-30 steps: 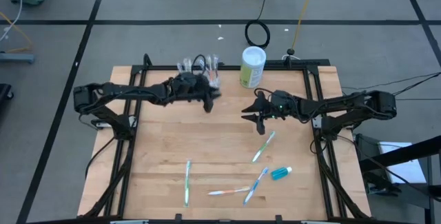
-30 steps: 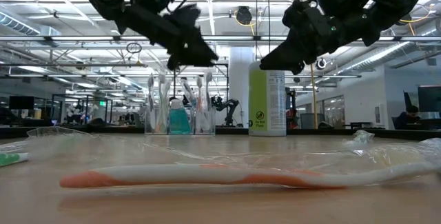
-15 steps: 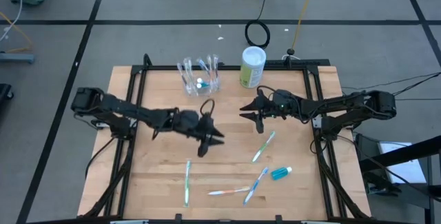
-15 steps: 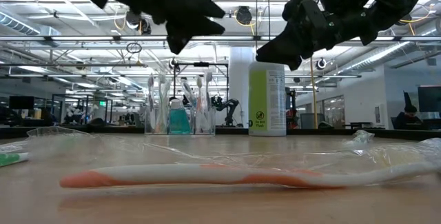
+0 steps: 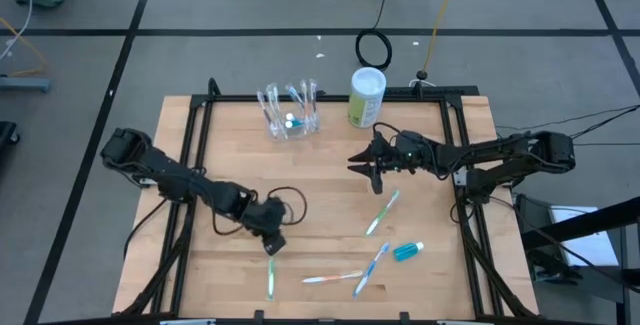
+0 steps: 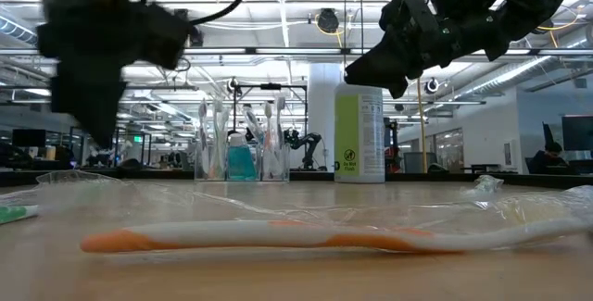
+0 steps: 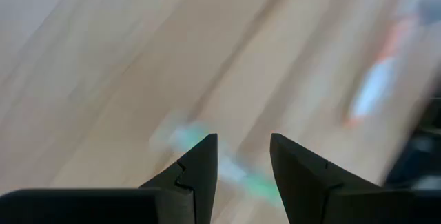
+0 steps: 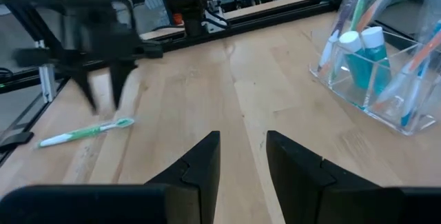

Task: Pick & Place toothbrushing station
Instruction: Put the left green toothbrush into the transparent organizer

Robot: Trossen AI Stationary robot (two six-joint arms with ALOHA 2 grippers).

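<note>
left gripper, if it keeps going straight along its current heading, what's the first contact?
Most likely the green toothbrush: the left gripper is open with the brush between and beyond its fingers, lying on the table. Height above it is a few centimetres.

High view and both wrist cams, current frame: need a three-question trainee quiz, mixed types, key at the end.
1. True or false: the left gripper is shut on the green toothbrush.
2. What stands right beside the clear holder at the table's far edge? A) white-and-green canister B) a mug C) a plate
3. Fill in: the blue bottle lies loose on the side of the ___ arm.

Key
1. False: its fingers are open above the brush.
2. A
3. right; the right gripper hangs open over bare wood.
</note>
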